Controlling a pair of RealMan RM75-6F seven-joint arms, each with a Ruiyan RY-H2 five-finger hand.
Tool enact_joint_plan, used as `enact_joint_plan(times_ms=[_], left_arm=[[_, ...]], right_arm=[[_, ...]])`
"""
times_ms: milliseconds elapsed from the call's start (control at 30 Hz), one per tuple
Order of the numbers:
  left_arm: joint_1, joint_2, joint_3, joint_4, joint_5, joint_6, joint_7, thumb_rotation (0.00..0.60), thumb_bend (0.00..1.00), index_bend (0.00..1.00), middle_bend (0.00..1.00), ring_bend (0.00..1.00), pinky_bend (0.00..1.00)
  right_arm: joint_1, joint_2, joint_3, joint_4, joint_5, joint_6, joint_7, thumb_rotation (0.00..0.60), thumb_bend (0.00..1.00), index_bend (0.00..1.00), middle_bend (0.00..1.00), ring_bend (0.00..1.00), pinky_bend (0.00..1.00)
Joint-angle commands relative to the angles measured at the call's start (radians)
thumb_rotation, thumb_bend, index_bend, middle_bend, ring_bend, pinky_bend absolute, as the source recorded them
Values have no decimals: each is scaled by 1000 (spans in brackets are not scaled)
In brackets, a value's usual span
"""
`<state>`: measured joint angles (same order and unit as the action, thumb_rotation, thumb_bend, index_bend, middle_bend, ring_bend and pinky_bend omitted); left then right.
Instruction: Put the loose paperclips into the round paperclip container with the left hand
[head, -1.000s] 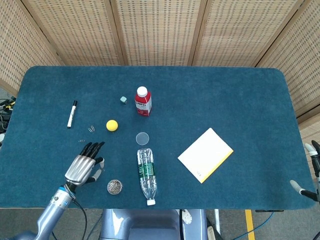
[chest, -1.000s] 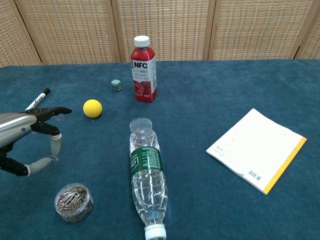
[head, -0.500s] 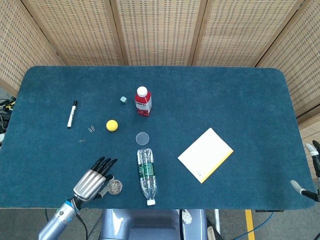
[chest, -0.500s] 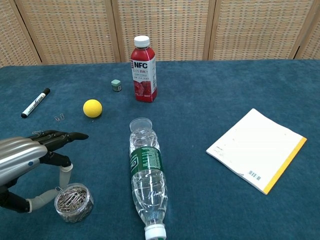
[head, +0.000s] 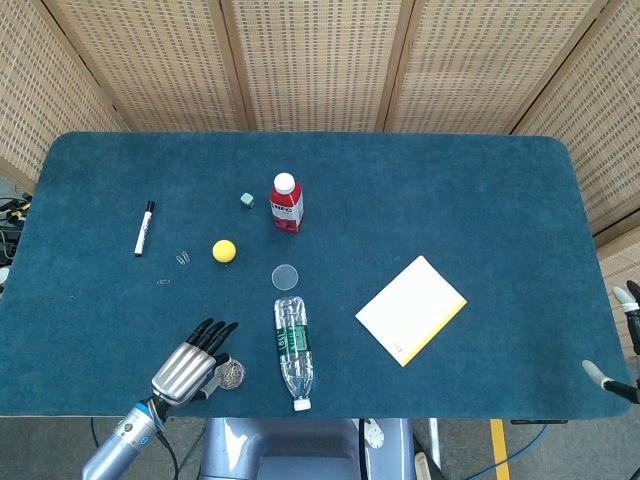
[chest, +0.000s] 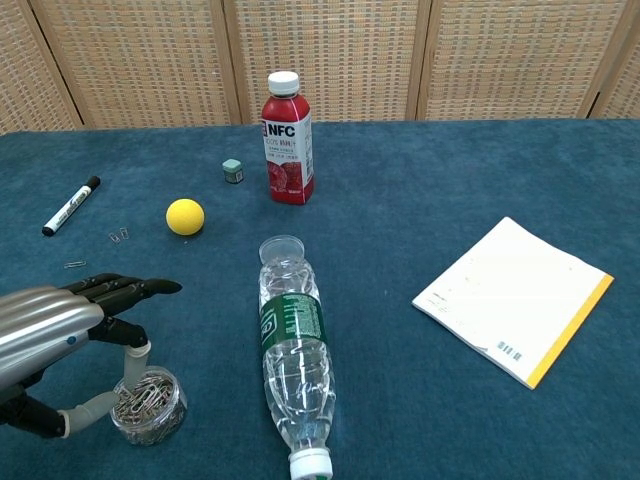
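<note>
The left hand hovers over the paperclip container near the desk's front-left corner, fingers spread, thumb at the rim — likely positioned to drop a clip, though I cannot tell if it holds one. Loose paperclips lie toward the left edge — beside the marker.

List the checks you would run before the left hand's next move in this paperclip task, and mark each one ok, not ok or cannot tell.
1. Left hand over the paperclip container: ok, thumb and a finger hang at its rim.
2. Container upright and open: ok, clips show inside it.
3. A clip between the fingers, ready to drop: cannot tell, too small to see.
4. Loose paperclips left on the cloth: not ok, a pair and a single one lie near the marker.
5. Path back to them: ok, bare cloth between; the yellow ball sits to one side.
6. Right hand out of the way: ok, at the far table edge.
</note>
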<state>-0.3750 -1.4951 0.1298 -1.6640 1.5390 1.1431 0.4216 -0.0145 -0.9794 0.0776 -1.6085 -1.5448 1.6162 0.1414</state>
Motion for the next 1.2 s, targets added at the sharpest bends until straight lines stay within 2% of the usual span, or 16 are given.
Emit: enact_joint_plan(times_ms=[33,133,467,667,800,900,1200], left_arm=[[0,3,0,-4,-3,-3,3,600,417,375,0,0,0],[0,10,-1,-11,-6,-8,4,600,379,326,0,0,0],[3,33,-14,-30,5,13,-21,600,373,322,0,0,0],[6,85,-96,-12,-32,79,-71,600,373,328,0,0,0],[-14,107,-180,68,-129,60,-130,600,373,348,0,0,0],[-33,110,-221,135,-200,16,-167,600,373,368,0,0,0],[-87,42,-286,360,-338,-112,-258,600,373,426,0,0,0]], right_arm=[[0,0,0,0,-1,0,1,600,0,0,0,0,0],[0,0,0,0,-1,0,0,600,0,0,0,0,0],[0,0,0,0,0,-1,0,600,0,0,0,0,0],[0,1,0,0,-1,-1,2,600,0,0,0,0,0],[0,0,0,0,-2,0,0,600,0,0,0,0,0],[2,-1,-1,-1,-3,-4,-3,600,0,0,0,0,0],[8,-3,-2,-3,1,-17,-13,600,0,0,0,0,0]])
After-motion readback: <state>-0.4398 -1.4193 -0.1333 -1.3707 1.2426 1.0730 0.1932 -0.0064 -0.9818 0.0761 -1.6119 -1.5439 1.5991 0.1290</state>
